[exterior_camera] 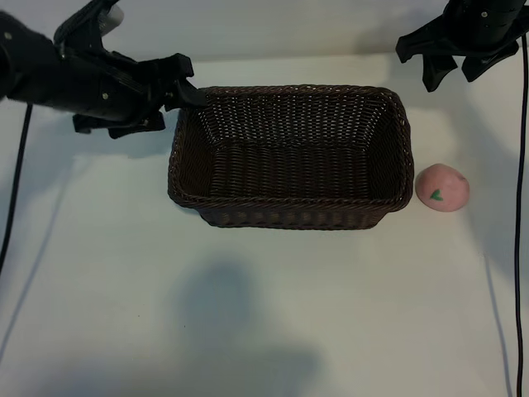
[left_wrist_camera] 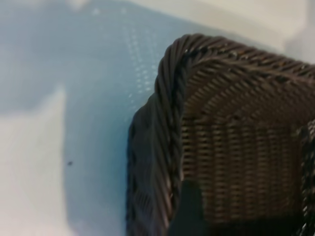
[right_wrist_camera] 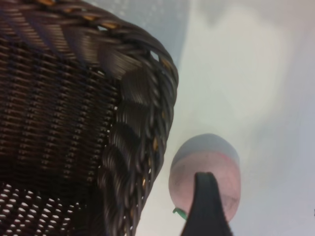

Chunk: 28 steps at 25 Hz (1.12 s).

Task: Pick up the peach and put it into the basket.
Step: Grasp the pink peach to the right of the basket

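Plainly, the small round pale-pink toy peach (exterior_camera: 442, 188) with its green leaf mark is seen on the white table (exterior_camera: 264, 314), just right of the large dark-brown woven wicker basket (exterior_camera: 291, 215), outside it. The left gripper (exterior_camera: 183, 83) is held over the basket's far left corner, fingers apart, nothing between them. The right gripper (exterior_camera: 459, 73) is cut off at the far right edge, fingers spread, empty. In the right wrist view the peach (right_wrist_camera: 216, 167) is partly hidden behind one dark fingertip (right_wrist_camera: 205, 206).

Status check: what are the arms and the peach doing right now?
Left gripper open at basket corner. Right gripper open, above peach. Peach on table, outside basket. Nothing blocking.
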Available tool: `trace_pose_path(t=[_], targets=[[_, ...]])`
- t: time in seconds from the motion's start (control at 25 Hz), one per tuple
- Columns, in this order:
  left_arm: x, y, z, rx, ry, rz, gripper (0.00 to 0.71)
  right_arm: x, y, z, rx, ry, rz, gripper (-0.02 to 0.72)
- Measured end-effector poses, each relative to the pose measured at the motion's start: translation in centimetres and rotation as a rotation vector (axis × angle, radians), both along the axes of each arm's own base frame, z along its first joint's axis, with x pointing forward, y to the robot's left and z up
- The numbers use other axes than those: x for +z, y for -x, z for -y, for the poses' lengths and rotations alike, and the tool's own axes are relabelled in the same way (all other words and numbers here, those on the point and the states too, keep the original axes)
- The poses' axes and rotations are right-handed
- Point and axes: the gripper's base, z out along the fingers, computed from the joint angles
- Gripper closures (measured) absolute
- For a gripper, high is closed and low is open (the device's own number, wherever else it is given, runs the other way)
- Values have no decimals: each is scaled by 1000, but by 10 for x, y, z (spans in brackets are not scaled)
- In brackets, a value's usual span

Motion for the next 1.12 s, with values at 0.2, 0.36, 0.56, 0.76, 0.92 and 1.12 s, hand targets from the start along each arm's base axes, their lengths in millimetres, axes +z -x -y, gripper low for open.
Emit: trace_pose_path(t=[0.2,0.36,0.56,0.76,0.92,1.12], targets=[[25,-4,-6,-70,-164,-46,119,0,0,0,0,-2,-1,198],[49,-6,-17,-108,-331,-87,120,0,0,0,0,-2,-1,198],[70,-1,-24,-165,-439,-99,120,0,0,0,0,-2,-1,198],[88,12,-27,-209,-467,-61,121,0,0,0,0,-2,-1,198],[98,17,-28,-211,-470,-36,123,0,0,0,0,-2,-1,198],[98,18,-28,-210,-470,-34,123,0,0,0,0,1,0,198]])
